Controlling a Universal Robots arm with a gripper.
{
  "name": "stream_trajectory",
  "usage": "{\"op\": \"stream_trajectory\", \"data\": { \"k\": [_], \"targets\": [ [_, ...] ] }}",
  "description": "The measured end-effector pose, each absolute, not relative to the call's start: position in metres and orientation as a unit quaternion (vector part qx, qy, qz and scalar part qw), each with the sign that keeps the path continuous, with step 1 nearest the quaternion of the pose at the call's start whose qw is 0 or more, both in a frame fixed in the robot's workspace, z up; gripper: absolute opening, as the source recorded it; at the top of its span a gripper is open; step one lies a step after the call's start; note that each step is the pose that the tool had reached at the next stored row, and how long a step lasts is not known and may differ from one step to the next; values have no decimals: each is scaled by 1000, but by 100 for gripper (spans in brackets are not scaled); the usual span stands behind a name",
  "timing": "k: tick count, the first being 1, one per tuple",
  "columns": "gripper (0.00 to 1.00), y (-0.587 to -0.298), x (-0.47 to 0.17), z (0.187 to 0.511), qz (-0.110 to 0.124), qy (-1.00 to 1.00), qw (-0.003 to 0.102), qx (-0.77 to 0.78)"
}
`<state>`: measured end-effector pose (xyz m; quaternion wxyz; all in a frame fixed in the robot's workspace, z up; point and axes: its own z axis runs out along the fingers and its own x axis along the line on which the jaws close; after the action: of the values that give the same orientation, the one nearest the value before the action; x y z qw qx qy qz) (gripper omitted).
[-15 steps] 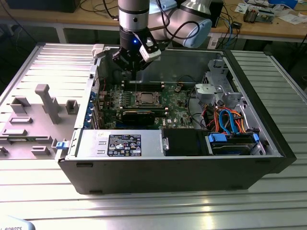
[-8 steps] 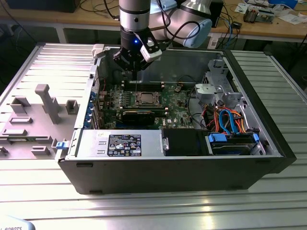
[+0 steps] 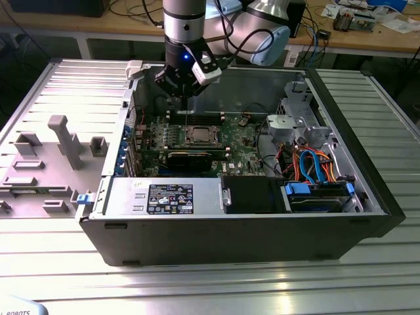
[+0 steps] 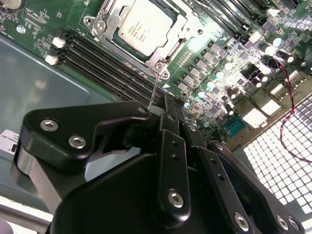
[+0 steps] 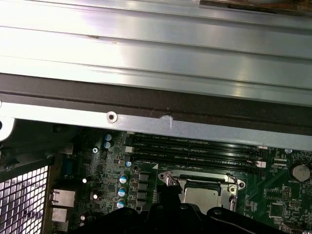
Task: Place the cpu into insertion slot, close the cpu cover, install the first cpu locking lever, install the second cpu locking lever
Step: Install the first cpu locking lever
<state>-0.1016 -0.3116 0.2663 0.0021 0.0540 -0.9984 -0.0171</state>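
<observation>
One arm stood over the open computer case, its gripper hanging just above the back edge of the green board, on the far side of the socket in the exterior view. In the second wrist view the gripper had its black fingers drawn together near a thin silver locking lever, a wire-like rod that ran from the fingertips toward a screw at the corner of the socket frame.

The cpu already lay in the insertion slot, its dull silver top facing up. The cpu cover seemed folded down around it, the chip showing through the window. In the exterior view the cpu sat near the middle of the board, just in front of the gripper, with the long black card lying nearer the camera.

In the first wrist view the cpu showed beside the long memory slots, with the case's metal wall beyond them. The case rested on a ribbed metal table, and a grey fixture tray sat to the exterior view's left.
</observation>
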Motion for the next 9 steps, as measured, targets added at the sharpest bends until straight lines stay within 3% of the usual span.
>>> {"op": "stream_trajectory", "data": {
  "k": [9],
  "targets": [
    [11, -312, -93, 266, -17, -998, 2, 54]
  ]
}}
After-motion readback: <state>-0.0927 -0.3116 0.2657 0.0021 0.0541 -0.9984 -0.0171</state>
